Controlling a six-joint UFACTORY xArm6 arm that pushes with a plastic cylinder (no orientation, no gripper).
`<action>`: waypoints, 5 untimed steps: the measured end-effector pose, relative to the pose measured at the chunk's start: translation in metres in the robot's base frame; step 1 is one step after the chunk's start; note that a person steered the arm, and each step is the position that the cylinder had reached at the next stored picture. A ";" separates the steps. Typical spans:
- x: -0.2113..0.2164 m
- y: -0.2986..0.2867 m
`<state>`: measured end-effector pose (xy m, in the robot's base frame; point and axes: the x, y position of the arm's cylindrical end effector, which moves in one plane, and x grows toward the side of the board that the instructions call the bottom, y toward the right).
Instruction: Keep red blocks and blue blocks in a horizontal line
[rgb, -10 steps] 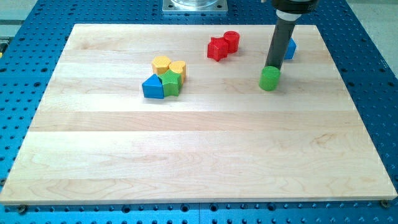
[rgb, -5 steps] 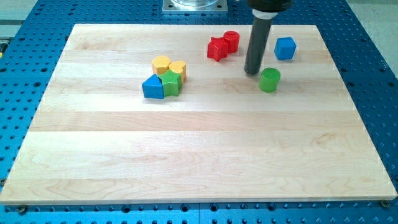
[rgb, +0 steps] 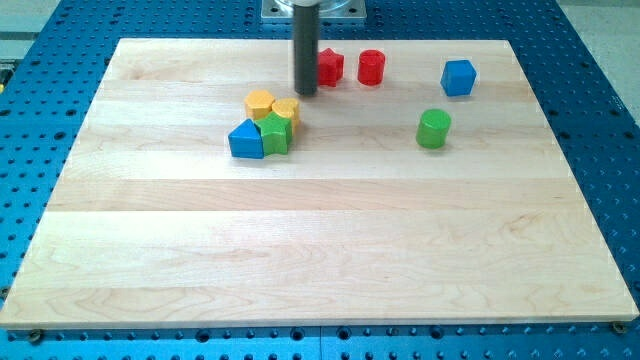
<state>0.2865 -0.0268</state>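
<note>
**Tip beside the red star at the board's top**

Where the rod comes down near the view's top, my tip (rgb: 305, 93) rests on the wooden board (rgb: 320, 250), just at the left of the red star block (rgb: 329, 67) and seemingly touching it, though the rod hides that block's left edge so contact cannot be confirmed. There is no gripper on this arm; the rod is bare and holds nothing.

In the single camera view, the red cylinder (rgb: 371, 67) stands a little to the right of the red star, with a small gap between them, the two at about the same height in the view. Further right, near the board's right edge, sits the blue cube (rgb: 458, 77), slightly lower than the reds and well apart from them.

The other blue block (rgb: 245, 140), shaped like a small house, lies left of centre, lower than the reds. It touches the green block (rgb: 275, 133) on its right; just above those two sit the yellow hexagon (rgb: 259, 103) and a second yellow block (rgb: 286, 110), all four packed together. My tip is just above and to the right of this cluster, near the second yellow block.

The green cylinder (rgb: 433, 129) stands alone, below and left of the blue cube.
</note>
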 end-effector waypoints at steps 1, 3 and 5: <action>-0.049 0.001; -0.039 0.093; -0.006 0.155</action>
<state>0.2804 0.1281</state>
